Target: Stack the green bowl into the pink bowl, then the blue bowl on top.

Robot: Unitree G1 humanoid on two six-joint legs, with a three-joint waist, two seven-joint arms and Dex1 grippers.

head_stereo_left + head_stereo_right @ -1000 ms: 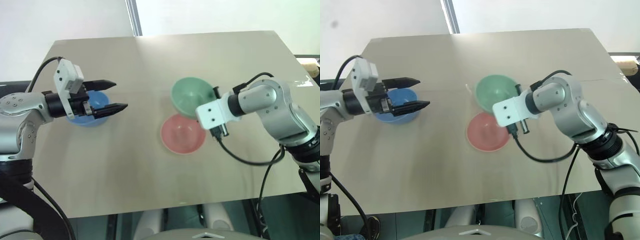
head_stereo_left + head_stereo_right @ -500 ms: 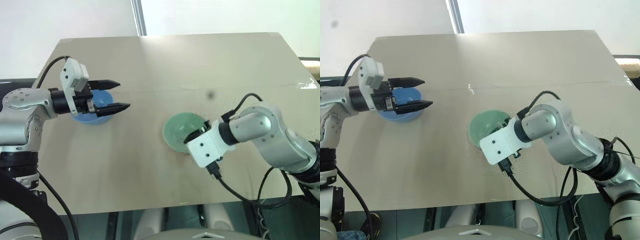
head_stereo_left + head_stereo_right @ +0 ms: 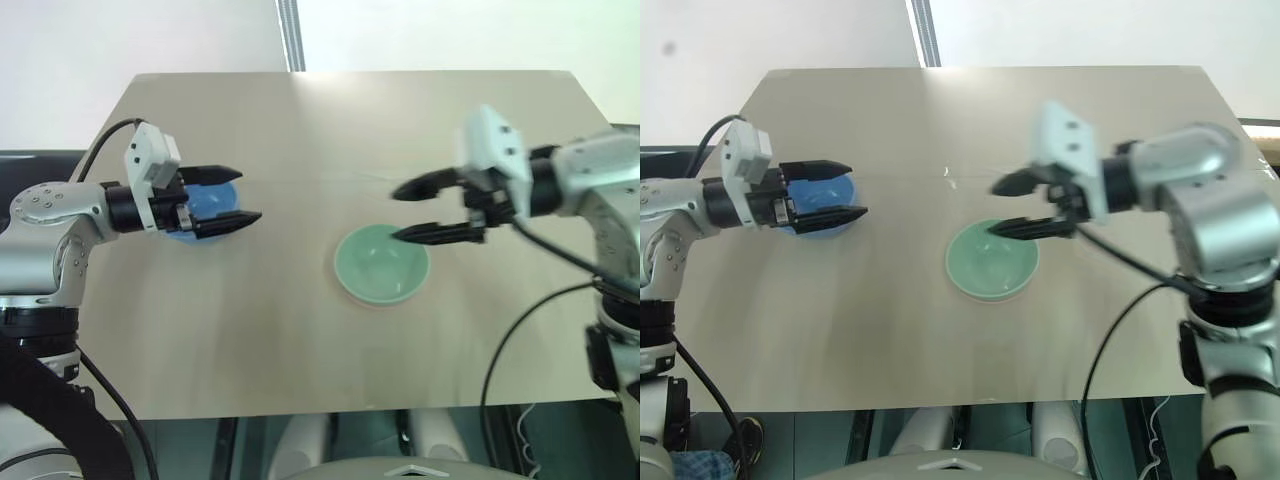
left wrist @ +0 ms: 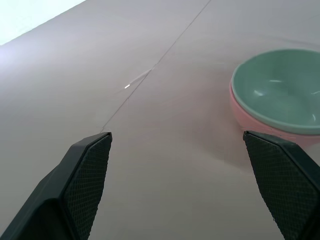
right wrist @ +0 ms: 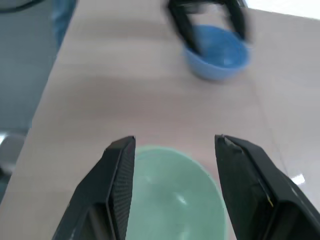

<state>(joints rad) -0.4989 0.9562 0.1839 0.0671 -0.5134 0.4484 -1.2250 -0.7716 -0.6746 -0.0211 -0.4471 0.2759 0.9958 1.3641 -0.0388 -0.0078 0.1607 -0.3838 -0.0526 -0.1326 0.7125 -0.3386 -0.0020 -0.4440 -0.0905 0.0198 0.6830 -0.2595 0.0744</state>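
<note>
The green bowl sits nested upright inside the pink bowl, whose rim shows just under it. The pair stands at the table's middle. My right gripper hovers open and empty just above the green bowl's far edge, pointing left. It is blurred. At the left the blue bowl rests on the table, partly hidden behind my left gripper. That gripper is open and empty, held above the blue bowl and pointing right. In the right wrist view the blue bowl lies beyond the green bowl.
The beige table has a faint seam running across it behind the bowls. Its front edge is near me, and dark floor shows past its left edge. Bare tabletop lies between the two bowl spots.
My right gripper set the green bowl into the pink bowl, opened, rolled over, then rose and drew back to the right. The left gripper stayed in place. The camera view shifted slightly.
</note>
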